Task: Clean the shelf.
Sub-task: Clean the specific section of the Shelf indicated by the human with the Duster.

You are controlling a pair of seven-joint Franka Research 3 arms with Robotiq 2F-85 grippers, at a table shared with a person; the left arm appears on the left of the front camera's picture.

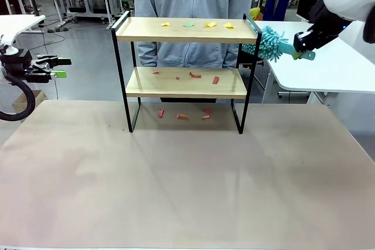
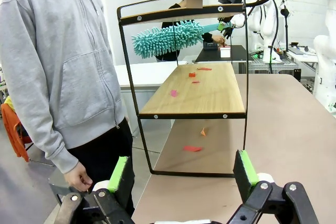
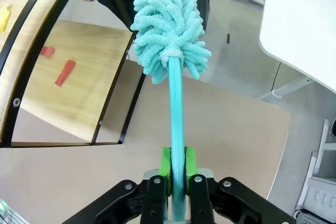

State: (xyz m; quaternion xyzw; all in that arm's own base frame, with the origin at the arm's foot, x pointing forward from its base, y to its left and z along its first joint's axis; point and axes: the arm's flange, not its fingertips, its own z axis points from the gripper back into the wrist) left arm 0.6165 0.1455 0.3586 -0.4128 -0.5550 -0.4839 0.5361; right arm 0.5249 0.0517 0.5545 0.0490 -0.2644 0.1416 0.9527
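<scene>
The shelf [image 1: 181, 30] stands at the table's far middle, two wooden boards in a black frame. Yellow and green scraps [image 1: 211, 24] lie on its top board, red scraps [image 1: 194, 75] on the lower board, and more red scraps [image 1: 182, 116] on the table beneath. My right gripper [image 1: 302, 47] is shut on the handle of a teal fluffy duster [image 1: 266, 43], whose head hangs just off the shelf's right end at top-board height. In the right wrist view the duster [image 3: 168, 22] extends straight out from the fingers [image 3: 165, 163]. My left gripper [image 1: 57, 67] stands open at the far left, nothing between its pads [image 2: 119, 174].
A person in a grey hoodie [image 1: 193, 4] stands right behind the shelf, one hand [image 2: 79, 178] hanging near the table's end. A white side table [image 1: 328, 62] sits at right, under my right arm. The beige tabletop [image 1: 187, 180] stretches wide in front of the shelf.
</scene>
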